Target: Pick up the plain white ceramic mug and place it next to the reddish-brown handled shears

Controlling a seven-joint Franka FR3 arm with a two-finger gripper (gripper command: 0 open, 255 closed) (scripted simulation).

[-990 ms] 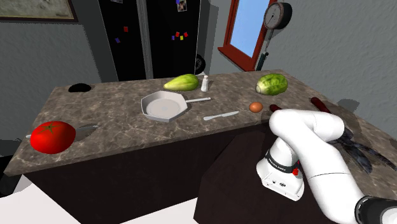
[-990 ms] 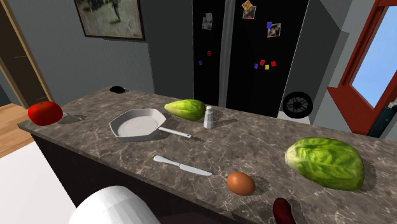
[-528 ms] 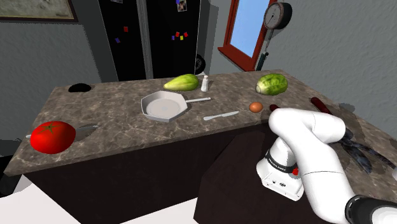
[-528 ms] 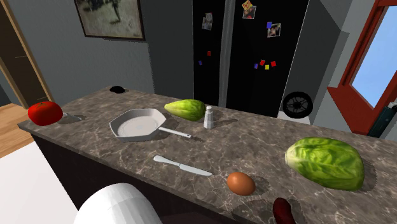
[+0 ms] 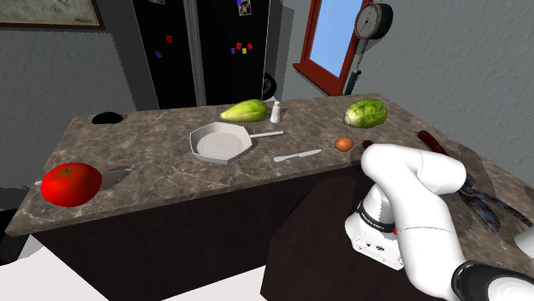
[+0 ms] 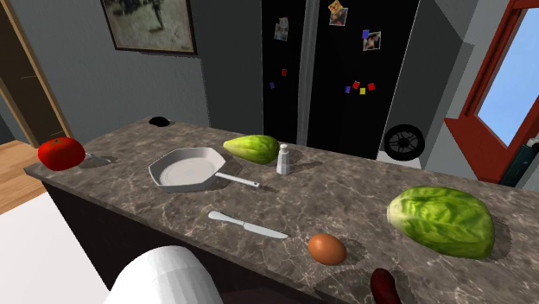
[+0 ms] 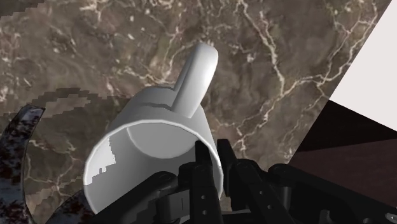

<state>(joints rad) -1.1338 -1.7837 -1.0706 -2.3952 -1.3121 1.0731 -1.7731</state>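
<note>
In the wrist view my gripper (image 7: 215,156) is shut on the rim of a plain white mug (image 7: 149,121), one finger inside the wall and one outside. The mug hangs tilted over the dark marble counter (image 7: 267,57), its handle (image 7: 196,70) pointing away from the fingers. A dark mottled blade (image 7: 14,143) curves close beside the mug. In the shoulder view the shears lie at the counter's right end, with a reddish-brown handle (image 5: 430,141) and dark blades (image 5: 484,206). My white arm (image 5: 419,197) bends over them and the hand is out of the frame.
Along the counter lie a red tomato (image 5: 70,184), a white pan (image 5: 222,141), a pale knife (image 5: 298,156), a brown egg (image 5: 344,144), a lettuce (image 5: 365,111), a green squash (image 5: 244,110) and a small shaker (image 5: 275,111). The counter's edge (image 7: 324,102) runs close to the mug.
The arm has shifted slightly: its dark lower joint has slid left in the shoulder view, and the white link at the second exterior view's bottom has crept right.
</note>
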